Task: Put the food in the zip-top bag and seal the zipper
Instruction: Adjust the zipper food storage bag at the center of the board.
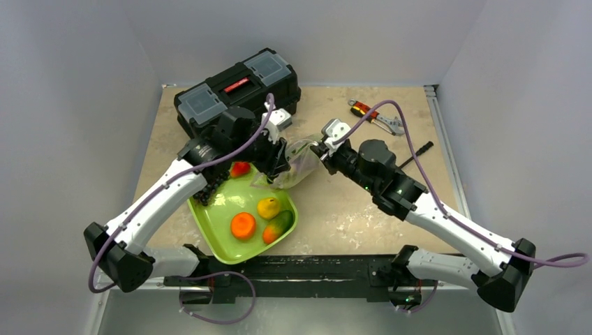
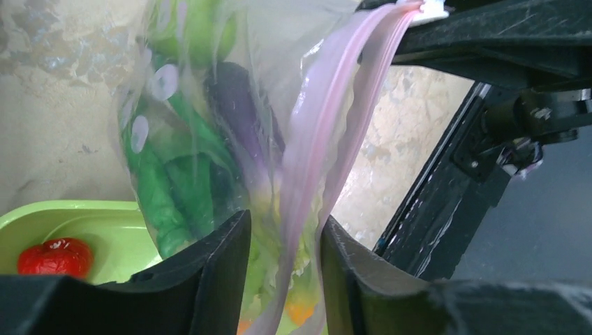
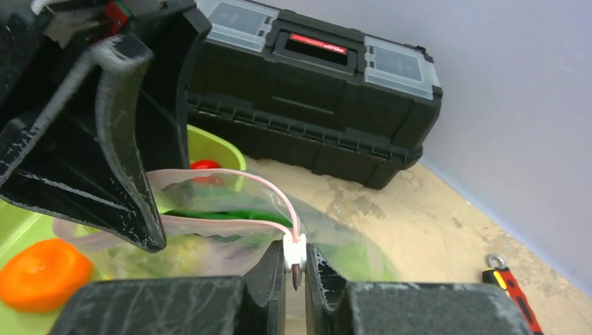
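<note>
Zip-top bag [image 1: 299, 165] hangs just past the far corner of the lime-green tray [image 1: 222, 209], strung between both claws, mouth gaping. Right gripper [image 3: 296, 257] is clamped tight on the white slider tab [image 3: 296, 246], at the end of the zipper [image 2: 349, 91] farther from the tray. Left gripper [image 2: 285, 222] straddles the tray-side end of the pink strip. There is plastic between its fingers [image 2: 216, 262] with a gap showing; real pinch or loose, can't tell.

Food [image 2: 178, 188] inside: green beans, purple eggplant [image 2: 241, 105], more green stuff. In the tray: whole orange, yellow fruit [image 1: 269, 207], red piece [image 1: 240, 168].

Handling guess: the film is thin, crinkly and slick with no stiffness, so it sags and twists under load. Toy pieces look light and hard, likely to roll to the low corner. The only firm part is the zipper strip, so hold there: one claw anchoring the tray-side end, the other on the slider. Gripping bare film would probably slip or bunch.
</note>
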You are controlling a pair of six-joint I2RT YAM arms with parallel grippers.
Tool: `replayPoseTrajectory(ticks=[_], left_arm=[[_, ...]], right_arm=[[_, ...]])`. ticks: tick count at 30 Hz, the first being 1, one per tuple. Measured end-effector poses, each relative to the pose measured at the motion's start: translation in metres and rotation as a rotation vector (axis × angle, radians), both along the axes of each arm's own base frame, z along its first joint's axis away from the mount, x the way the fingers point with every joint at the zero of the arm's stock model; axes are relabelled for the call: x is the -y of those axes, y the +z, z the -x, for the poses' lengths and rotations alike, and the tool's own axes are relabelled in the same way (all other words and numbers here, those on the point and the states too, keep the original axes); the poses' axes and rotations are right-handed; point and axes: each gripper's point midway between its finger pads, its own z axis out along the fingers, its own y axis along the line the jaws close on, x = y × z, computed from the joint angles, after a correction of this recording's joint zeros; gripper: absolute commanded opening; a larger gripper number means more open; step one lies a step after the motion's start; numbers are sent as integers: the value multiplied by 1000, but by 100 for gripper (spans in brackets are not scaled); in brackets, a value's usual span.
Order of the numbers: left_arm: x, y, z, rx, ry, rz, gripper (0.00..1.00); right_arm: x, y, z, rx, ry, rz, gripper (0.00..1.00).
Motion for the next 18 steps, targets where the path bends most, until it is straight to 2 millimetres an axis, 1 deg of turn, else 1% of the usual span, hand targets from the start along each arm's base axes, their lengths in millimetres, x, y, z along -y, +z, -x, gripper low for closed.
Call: replayPoseTrajectory(ticks=[3, 6, 7, 8, 9, 11, 13, 16, 18], left_arm=[[-1, 18, 2, 72, -4, 47, 49], [4, 46, 0, 184, -6, 109, 55], [6, 54, 0, 218, -13, 125, 57], [10, 65, 1, 275, -24, 146, 62], [13, 73, 2, 326, -40, 158, 64], [22, 85, 10, 436, -94, 186, 72], [29, 89, 21, 523, -152, 206, 79], [37, 88, 31, 642, -226, 220, 79], [39, 88, 29, 691, -252, 204, 78]], right_arm=[[0, 11, 9, -34, 23, -25, 0], [0, 15, 15, -77, 39, -18, 0], [-2, 17, 16, -90, 46, -12, 0], [-3, 20, 16, -104, 53, -6, 0], [-5, 22, 17, -112, 61, -2, 0], [-7, 28, 18, -129, 70, 10, 0], [-6, 32, 21, -140, 79, 19, 0], [-5, 37, 25, -150, 94, 33, 0], [-5, 36, 29, -158, 111, 44, 0]])
